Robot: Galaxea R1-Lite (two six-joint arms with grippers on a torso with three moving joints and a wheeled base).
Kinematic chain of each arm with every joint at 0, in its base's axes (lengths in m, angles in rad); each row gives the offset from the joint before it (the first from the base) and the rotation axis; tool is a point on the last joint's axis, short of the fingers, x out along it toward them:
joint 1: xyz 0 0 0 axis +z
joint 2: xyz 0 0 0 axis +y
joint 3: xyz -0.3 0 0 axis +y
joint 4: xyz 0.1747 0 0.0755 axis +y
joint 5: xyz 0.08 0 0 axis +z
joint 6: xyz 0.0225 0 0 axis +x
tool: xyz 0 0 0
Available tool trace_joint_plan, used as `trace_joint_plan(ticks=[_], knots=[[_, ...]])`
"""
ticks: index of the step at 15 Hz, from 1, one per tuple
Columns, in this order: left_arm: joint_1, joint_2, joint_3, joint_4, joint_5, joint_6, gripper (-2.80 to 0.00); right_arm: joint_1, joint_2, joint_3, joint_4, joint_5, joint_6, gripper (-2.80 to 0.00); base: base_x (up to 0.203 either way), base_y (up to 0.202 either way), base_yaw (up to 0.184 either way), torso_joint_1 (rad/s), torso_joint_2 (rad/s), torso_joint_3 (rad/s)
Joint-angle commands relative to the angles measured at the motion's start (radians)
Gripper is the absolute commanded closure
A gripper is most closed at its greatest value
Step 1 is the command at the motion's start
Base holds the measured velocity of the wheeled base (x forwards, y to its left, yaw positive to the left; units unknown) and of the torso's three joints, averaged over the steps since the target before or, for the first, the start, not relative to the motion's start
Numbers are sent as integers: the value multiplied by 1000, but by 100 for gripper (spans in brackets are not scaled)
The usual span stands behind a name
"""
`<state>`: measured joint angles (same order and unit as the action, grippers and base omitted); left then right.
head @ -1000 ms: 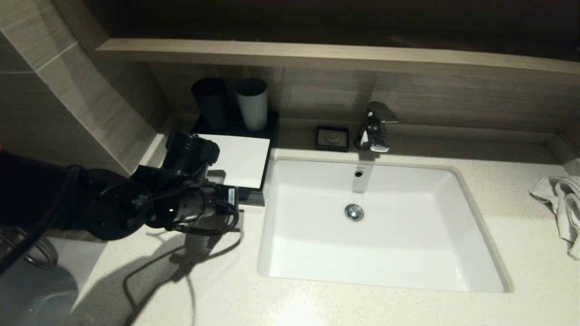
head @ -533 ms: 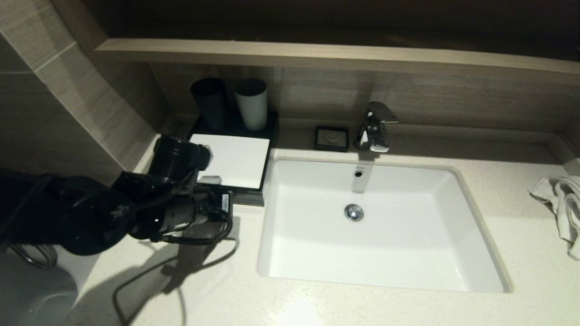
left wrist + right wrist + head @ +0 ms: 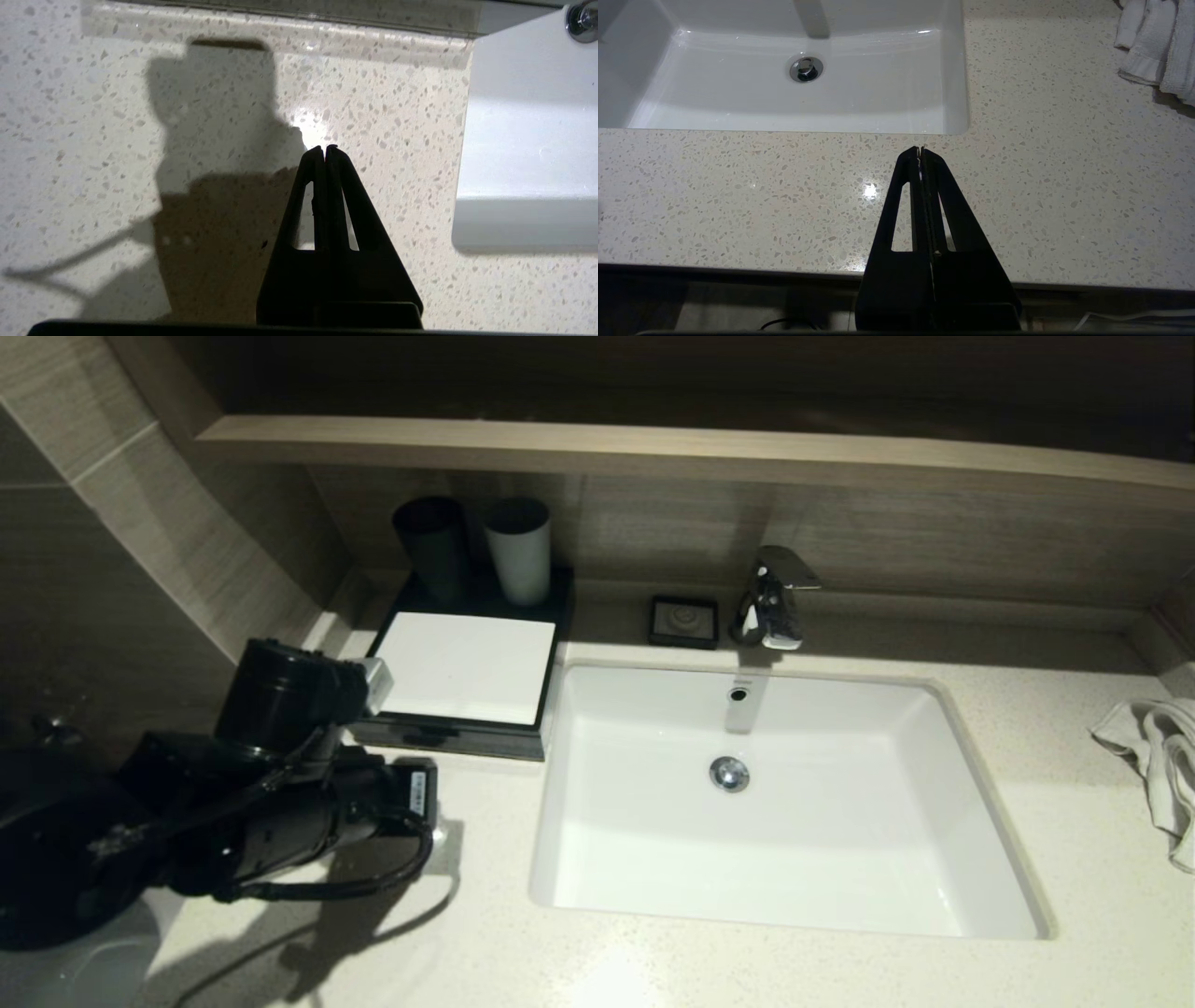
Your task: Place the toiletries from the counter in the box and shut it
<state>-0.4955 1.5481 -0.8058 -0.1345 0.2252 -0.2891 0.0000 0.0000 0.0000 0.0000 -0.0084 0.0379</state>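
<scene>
The left claw [image 3: 325, 149], pinched shut and empty, has drawn back from the box [image 3: 464, 667] over bare worktop [image 3: 485, 896]. The drawer looks closed; no toiletries show, so likely done.

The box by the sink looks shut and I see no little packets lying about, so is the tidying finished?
Apparently nearly finished. No toiletries show on the speckled counter, and the black box sits with its drawer front flush under the white top; its contents are hidden. Nothing is in hand: the left gripper is shut and empty above bare counter beside the sink, and the right gripper hangs shut at the counter's front edge. Little seems left.
</scene>
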Motion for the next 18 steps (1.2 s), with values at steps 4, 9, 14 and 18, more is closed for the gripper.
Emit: trace_joint_plan(ticks=[4,9,14,18], knots=[[24,-263,199,2,28,34,0,0,0,0,0,0,0,0,0,0,0,0,0,0],[197,-516,382,25,51,146,0,0,2,0,0,-1,0,0,0,0,0,0,0,0],[213,-737,516,56,51,166,0,0,2,0,0,-1,0,0,0,0,0,0,0,0],[215,-946,523,147,45,227,0,0,2,0,0,0,0,0,0,0,0,0,0,0]])
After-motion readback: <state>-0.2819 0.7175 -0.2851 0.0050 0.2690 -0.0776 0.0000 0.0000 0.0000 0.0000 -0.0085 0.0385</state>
